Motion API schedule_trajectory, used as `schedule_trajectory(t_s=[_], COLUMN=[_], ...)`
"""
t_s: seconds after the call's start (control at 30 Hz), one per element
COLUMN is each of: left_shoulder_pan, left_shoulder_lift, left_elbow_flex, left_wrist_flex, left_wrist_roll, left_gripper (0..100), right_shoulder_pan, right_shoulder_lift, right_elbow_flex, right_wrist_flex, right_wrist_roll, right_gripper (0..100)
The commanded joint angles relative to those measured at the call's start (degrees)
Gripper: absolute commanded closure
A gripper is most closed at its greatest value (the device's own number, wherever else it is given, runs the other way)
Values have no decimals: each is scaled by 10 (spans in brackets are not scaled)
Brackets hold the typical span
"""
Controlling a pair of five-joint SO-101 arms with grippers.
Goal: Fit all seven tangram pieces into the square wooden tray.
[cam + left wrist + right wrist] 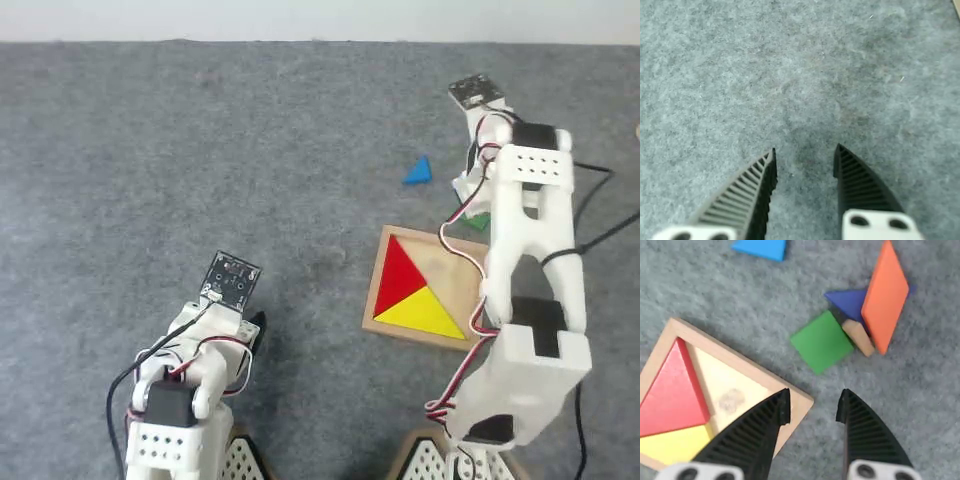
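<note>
Seven-piece tangram, two pieces in and five out. Shows, well to the left of the wooden tray [373, 300], the left gripper [804, 160] over grey felt [180, 140], jaws apart and holding nothing. Places the red triangle [400, 278] in the tray's left part, point toward the centre, with the yellow triangle [425, 313] touching it along one edge and filling the part nearest the arm bases; bare wood floor beside them. Sets the light blue triangle [418, 172] alone on the felt beyond the tray's far edge, well apart from it. Puts the green square [822, 341] flat on the felt just off the tray's far right corner, near the rim but not touching it. Groups, on the side of the square away from the tray, a tan piece [858, 337] just beside the square, a dark blue triangle [847, 301], and an orange parallelogram [885, 295] overlapping both. Holds the right gripper [812, 405] above that same tray corner, jaws apart and empty, one finger over the rim, the other over felt.
</note>
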Motion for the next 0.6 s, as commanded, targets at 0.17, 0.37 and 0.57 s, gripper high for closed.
schedule_trajectory(t_s=[0.17, 0.37, 0.57], left_shoulder_pan=[1, 0, -2], left_shoulder_lift=[-11, -11, -11], left_elbow_flex=[-7, -7, -7], left_wrist_flex=[4, 4, 4], left_wrist_roll=[4, 4, 4], left_gripper=[817, 817, 817], right_shoulder_pan=[-7, 20, 32], right_shoulder_lift=[-4, 0, 83], right_elbow_flex=[-33, -50, -139], right_wrist_flex=[-64, -111, -103], right_wrist_roll=[-45, -43, -5], right_gripper=[828, 768, 656])
